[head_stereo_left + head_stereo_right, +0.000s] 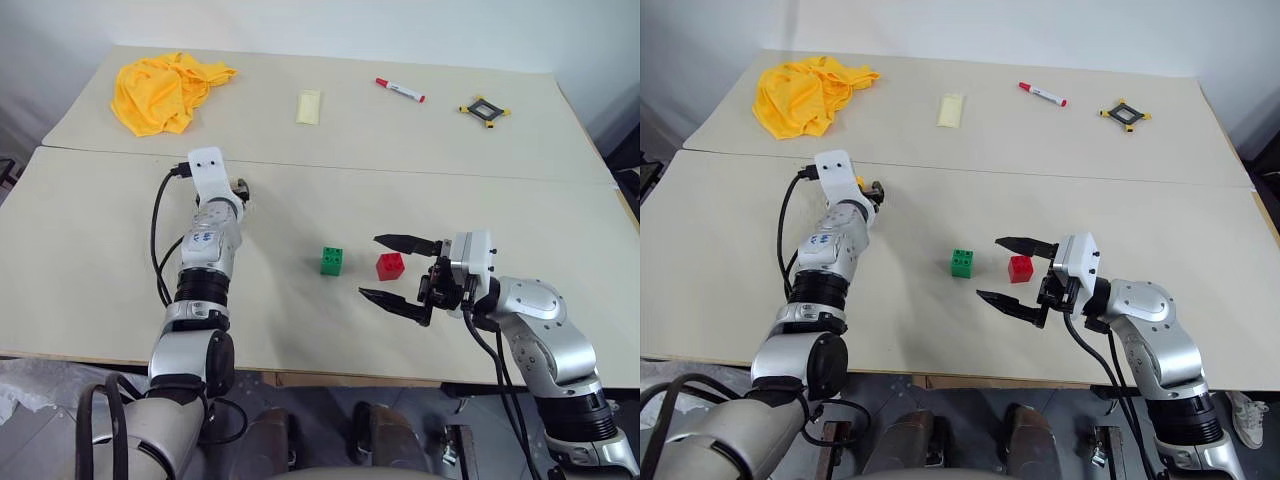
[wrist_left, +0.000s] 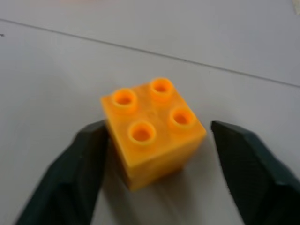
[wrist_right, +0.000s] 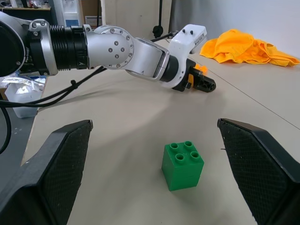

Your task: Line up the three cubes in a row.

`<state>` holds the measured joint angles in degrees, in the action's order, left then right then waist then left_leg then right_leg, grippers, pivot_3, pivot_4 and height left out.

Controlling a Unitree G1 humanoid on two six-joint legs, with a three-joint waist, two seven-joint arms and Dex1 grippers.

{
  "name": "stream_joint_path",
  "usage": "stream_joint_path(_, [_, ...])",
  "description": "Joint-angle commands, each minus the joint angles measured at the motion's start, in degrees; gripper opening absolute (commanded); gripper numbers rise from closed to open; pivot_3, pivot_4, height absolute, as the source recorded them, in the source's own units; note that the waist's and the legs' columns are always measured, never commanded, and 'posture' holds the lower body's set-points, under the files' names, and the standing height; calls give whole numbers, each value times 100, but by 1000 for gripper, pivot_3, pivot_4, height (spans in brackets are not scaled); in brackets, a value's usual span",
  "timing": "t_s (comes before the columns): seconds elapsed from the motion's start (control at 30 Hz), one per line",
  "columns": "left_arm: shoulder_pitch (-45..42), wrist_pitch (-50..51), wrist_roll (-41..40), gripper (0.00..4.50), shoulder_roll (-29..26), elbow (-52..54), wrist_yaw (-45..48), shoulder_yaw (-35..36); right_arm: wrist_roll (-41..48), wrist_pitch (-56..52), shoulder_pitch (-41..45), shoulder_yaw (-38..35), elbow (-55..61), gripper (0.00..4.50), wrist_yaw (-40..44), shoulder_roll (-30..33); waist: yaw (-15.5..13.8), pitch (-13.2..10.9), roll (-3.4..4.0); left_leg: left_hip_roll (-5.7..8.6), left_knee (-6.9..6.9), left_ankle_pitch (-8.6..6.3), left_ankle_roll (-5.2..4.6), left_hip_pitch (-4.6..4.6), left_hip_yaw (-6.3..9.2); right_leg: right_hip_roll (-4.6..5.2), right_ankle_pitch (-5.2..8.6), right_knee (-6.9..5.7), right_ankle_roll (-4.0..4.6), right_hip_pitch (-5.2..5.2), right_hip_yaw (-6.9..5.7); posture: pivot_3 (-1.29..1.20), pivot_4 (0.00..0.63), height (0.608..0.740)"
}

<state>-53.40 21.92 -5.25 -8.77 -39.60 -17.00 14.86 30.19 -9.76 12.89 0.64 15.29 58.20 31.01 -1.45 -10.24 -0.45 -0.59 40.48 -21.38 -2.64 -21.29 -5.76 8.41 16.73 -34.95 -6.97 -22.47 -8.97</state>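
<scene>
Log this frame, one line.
left claw: straddling orange cube, one finger touching | right claw: open, empty | green cube, red cube: adjacent

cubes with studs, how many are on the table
3: the green cube and red cube sit side by side mid-table by the right gripper; the orange cube sits between the left gripper's fingers.

This looks like a robotics lab or test room. Two plain beige worktops (image 1: 90, 250) are pushed together edge to edge against a bare white wall, and on them lies a sparse set of odd props: a crumpled yellow cloth (image 1: 165, 92), a red marker (image 1: 399, 90), a small black frame with yellow corners (image 1: 485, 108). Black cables (image 1: 160, 240) run loose along the robot's arm. The right wrist view catches tripod legs (image 3: 161, 18) and cluttered shelving (image 3: 28, 4) beyond the worktop (all blurred).
</scene>
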Motion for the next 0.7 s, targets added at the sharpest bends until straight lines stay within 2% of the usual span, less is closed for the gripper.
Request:
stream_joint_path(0.03, [-79, -121, -5, 2271, -60, 108, 79, -22, -17, 165, -35, -53, 69, 4500, 10, -49, -5, 0, 0, 0, 0, 0, 0, 0, 0, 0, 0, 0, 0, 0, 0, 0, 150, 740])
stream_joint_path(0.13, [92, -13, -18, 1517, -178, 300, 307, -61, -26, 188, -67, -42, 62, 4500, -3, -67, -1, 0, 0, 1, 0, 0, 0, 0, 1, 0, 0, 0, 0, 0, 0, 0, 150, 740])
stream_joint_path(0.2, [206, -13, -41, 1522, -272, 407, 544, -88, -32, 201, -77, -44, 56, 4500, -2, -71, 7, 0, 0, 0, 0, 0, 0, 0, 0, 0, 0, 0, 0, 0, 0, 0, 150, 740])
stream_joint_path(0.27, [393, -250, -124, 1522, -443, 577, 1191, -179, -39, 214, -91, -62, 49, 4500, 9, -66, 12, 0, 0, 0, 0, 0, 0, 0, 0, 0, 0, 0, 0, -1, 0, 0, 150, 740])
stream_joint_path(0.37, [646, -713, -23, 1522, -967, 685, 2148, -427, -43, 217, -99, -85, 36, 4500, 15, -55, 25, 0, 0, -1, 0, 1, 2, 1, -1, -2, 0, 0, 0, -1, -1, 0, 150, 740])
stream_joint_path(0.47, [915, -1039, -380, 1522, -1478, 958, 3784, -605, -50, 222, -121, -103, 49, 4500, 14, -37, 38, 0, 1, -6, -1, 1, 4, 0, -5, -7, 1, 0, 1, -5, -1, 0, 150, 740])
stream_joint_path(0.6, [1347, -1566, -1286, 1522, -2276, 1296, 7032, -719, -23, 191, -197, -204, 155, 4500, 64, 103, 26, -1, 3, -5, -1, 2, 4, 0, -6, -6, 2, 0, 2, -5, 0, 0, 150, 740])
stream_joint_path(0.67, [1360, -1789, -1322, 1522, -2547, 1086, 7759, -789, 8, 189, -258, -282, 232, 4500, 127, 220, 9, -2, 5, -4, -1, 1, 4, 1, -5, -6, 2, 2, 3, -4, 0, 0, 150, 740])
stream_joint_path(0.7, [1359, -2219, -1299, 1522, -2677, 885, 8358, -875, 82, 153, -321, -375, 328, 4500, 154, 303, 4, -2, 5, -4, -1, 1, 4, 0, -4, -6, 2, 3, 3, -3, -1, 0, 150, 740])
